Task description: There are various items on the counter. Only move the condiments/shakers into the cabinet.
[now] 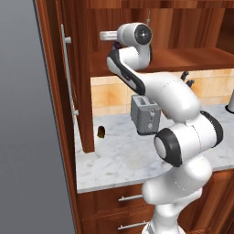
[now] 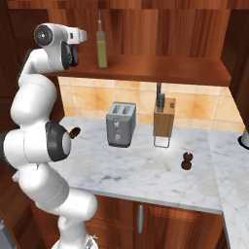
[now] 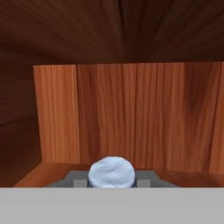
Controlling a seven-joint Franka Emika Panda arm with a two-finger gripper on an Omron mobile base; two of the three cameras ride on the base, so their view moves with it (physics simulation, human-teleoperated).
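In the hand view a rounded pale-blue bottle cap point(image 3: 111, 171) sits between the two grey fingers of my gripper point(image 3: 111, 180), which is shut on it; the bottle's body is hidden. The gripper faces the back wall of the cabinet point(image 3: 131, 113), just above its shelf. The tall yellow-green oil bottle point(image 2: 101, 44) stands upright on the cabinet shelf point(image 2: 155, 69), right of my wrist. The dark pepper mill point(image 2: 186, 161) stands on the marble counter point(image 2: 141, 170), far from the hand.
A grey toaster point(image 2: 120, 124) and a wooden knife block point(image 2: 164, 119) stand against the tiled wall. A small brown lump point(image 1: 101, 132) lies by the open cabinet door point(image 1: 84, 100) with its long silver handle point(image 1: 68, 75). Drawers point(image 1: 123, 199) run below the counter.
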